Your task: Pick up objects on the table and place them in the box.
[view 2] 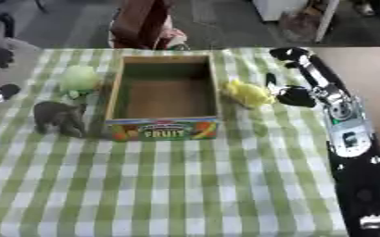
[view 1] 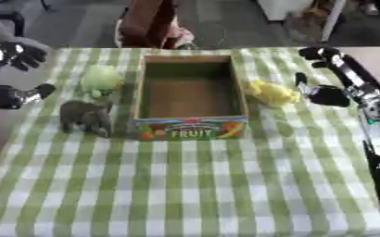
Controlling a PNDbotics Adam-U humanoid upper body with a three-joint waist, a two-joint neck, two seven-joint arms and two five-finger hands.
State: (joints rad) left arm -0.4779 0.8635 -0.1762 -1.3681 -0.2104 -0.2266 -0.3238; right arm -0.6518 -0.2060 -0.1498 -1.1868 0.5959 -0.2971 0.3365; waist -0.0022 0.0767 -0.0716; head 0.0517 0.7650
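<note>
Grey toy (view 1: pixel 85 116) standing just left of fruit box (view 1: pixel 191 127) on checked counter (view 1: pixel 185 185); green toy (view 1: pixel 102 78) behind it. Yellow toy (view 1: pixel 272 92) right of box; right robot hand (view 1: pixel 323 95) beside it, fingers relaxed, grasping nothing. Left robot hand (view 1: pixel 19 95) at left edge, fingers spread open.

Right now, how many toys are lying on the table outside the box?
3: a green toy and a grey toy left of the box, a yellow toy on its right. None seem hidden.
</note>
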